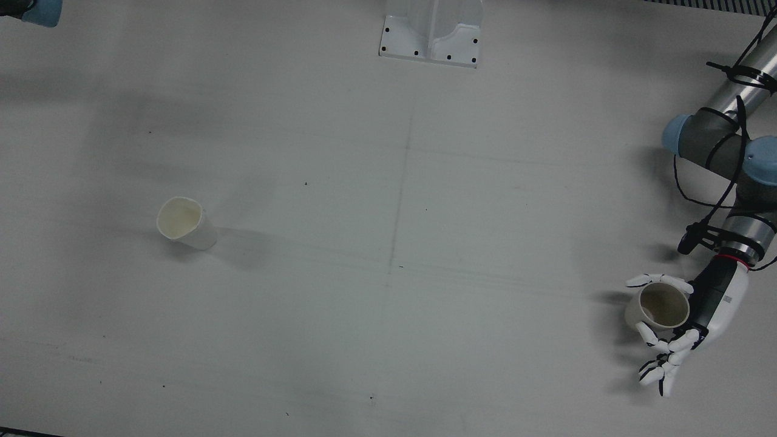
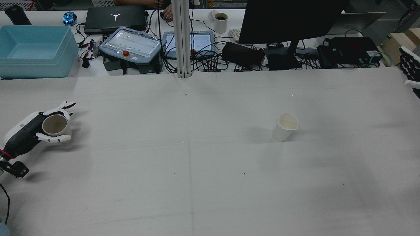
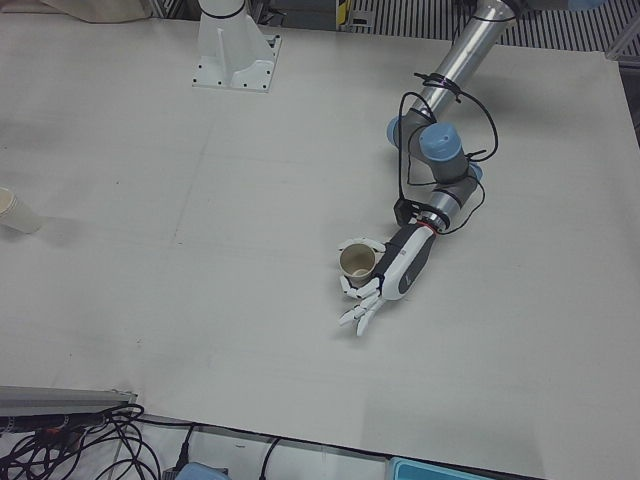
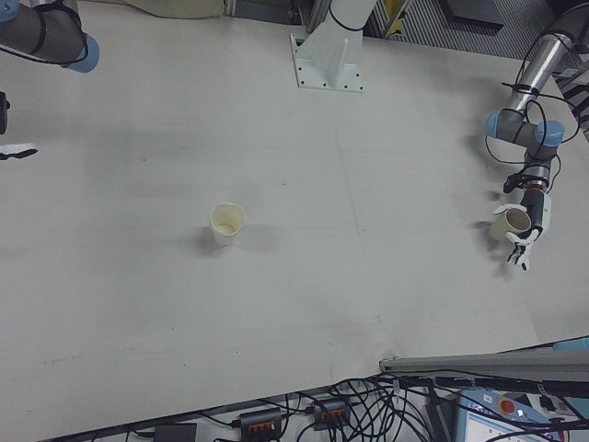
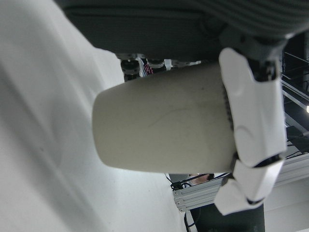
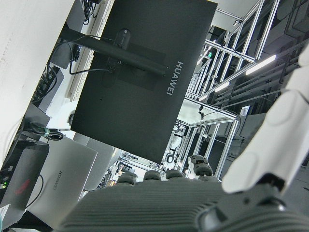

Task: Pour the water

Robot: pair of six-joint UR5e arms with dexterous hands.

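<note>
**Paper cup in the left hand, its partner far across the table**

Paper is all there is to work with: two plain cups on a white table (image 1: 388, 340). The left hand (image 1: 692, 321) has its fingers (image 1: 658, 280) curled round one cup (image 1: 658, 309), thumb on one side, the others on the opposite wall, some of them splayed loose beyond the rim. That held cup stands upright, mouth to the ceiling; I cannot tell whether its base touches the table.

From this hand the second cup (image 1: 185, 223) lies well apart, straight across toward the right arm's half, standing free, also upright.

The right hand (image 2: 410, 65) shows at the picture's edge in the rear and right-front views; it is spread open. It is nearer the free cup, yet still apart from it.

Nothing stands between the two cups, so the carry across looks unobstructed. A monitor (image 2: 292, 19) and cables (image 2: 203, 62) sit beyond the table.
</note>
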